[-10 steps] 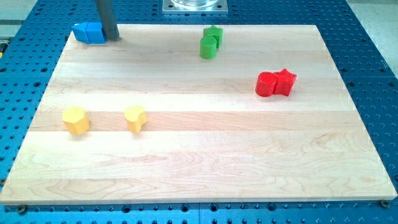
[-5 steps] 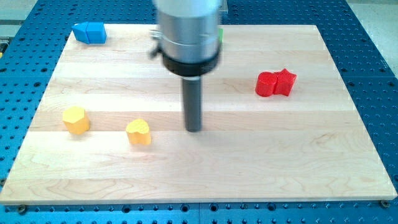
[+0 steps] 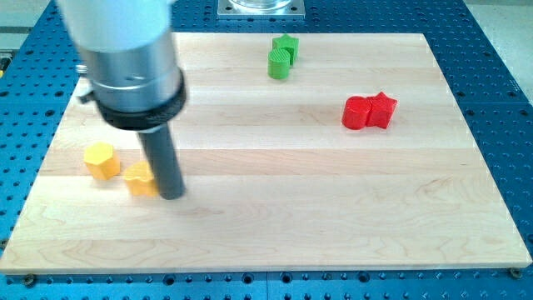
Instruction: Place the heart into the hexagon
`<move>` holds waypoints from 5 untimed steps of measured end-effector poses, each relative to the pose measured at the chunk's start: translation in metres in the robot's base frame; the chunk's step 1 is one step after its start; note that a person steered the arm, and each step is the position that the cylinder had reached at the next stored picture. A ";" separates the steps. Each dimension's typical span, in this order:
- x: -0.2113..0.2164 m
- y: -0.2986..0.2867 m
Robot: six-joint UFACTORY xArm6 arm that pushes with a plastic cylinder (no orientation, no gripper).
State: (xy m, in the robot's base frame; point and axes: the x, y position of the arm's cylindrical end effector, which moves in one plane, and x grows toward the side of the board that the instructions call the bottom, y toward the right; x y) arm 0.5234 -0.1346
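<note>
The yellow heart (image 3: pixel 141 177) lies on the wooden board at the view's lower left. The yellow hexagon (image 3: pixel 101 160) sits just to its left, with a small gap between them. My tip (image 3: pixel 171 196) rests on the board against the heart's right side. The rod and the arm's wide grey body rise above it and hide the board's top left corner.
Two green blocks (image 3: pixel 282 57), touching each other, stand at the view's top centre. A red cylinder (image 3: pixel 357 113) and a red star (image 3: pixel 383 109) sit touching at the view's right. The board (image 3: pixel 333 208) lies on a blue perforated table.
My tip moved left from the board's middle to the heart's right side. The heart slid left and now sits close to the hexagon. The blue blocks at the top left are now hidden by the arm.
</note>
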 end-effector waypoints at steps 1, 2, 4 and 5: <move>0.003 -0.008; 0.012 -0.013; 0.006 -0.025; 0.006 -0.025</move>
